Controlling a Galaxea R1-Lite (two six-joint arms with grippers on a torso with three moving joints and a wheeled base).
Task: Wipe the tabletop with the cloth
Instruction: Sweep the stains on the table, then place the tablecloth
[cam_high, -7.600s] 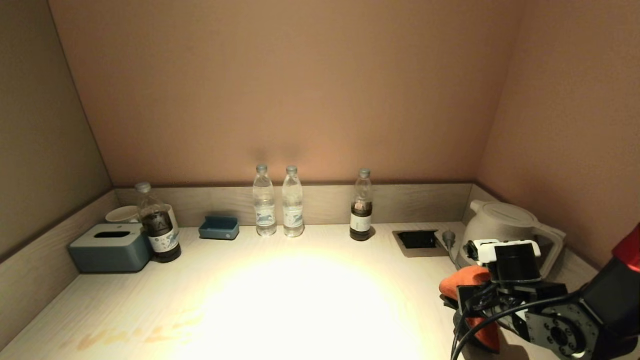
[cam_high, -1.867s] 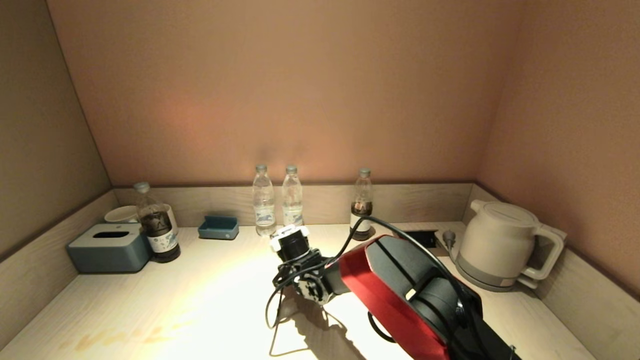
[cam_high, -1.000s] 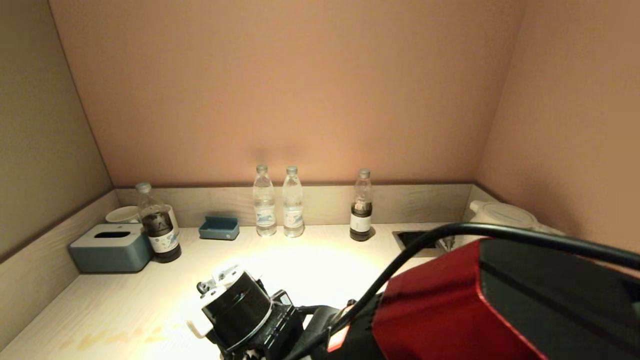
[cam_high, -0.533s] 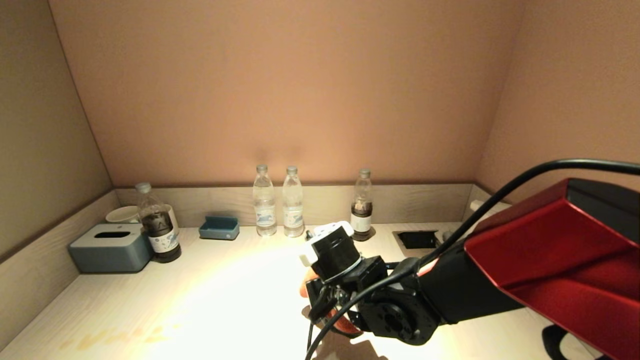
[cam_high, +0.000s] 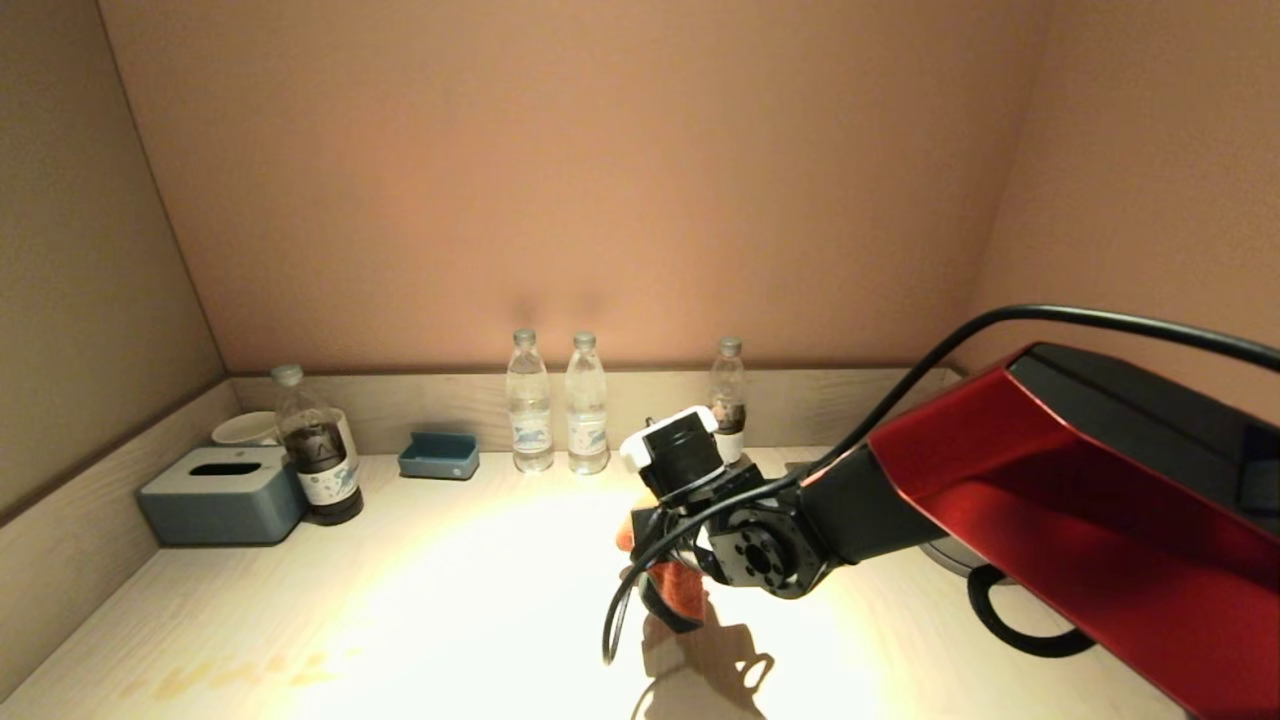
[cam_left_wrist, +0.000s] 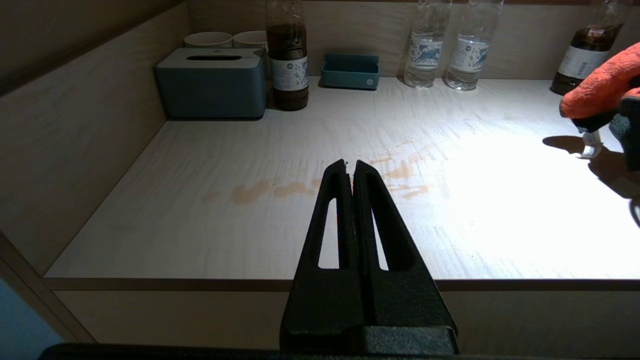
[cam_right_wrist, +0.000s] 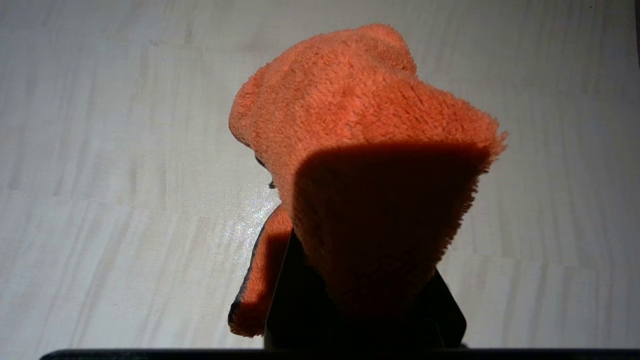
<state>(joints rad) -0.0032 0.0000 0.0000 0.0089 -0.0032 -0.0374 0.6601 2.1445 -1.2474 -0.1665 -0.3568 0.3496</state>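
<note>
right claw (cam_high: 668, 590) clamped on the cloth (cam_right_wrist: 360, 165) – above the tabletop (cam_high: 400, 600), left claw (cam_left_wrist: 351, 170) pressed closed, parked

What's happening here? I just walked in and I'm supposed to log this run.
The robot's right end effector is shut on the orange cloth and holds it over the middle of the tabletop, in the lit patch in front of the bottles. Orange-brown stains show near the front left edge. The left end effector is shut, empty and parked at the front edge.
</note>
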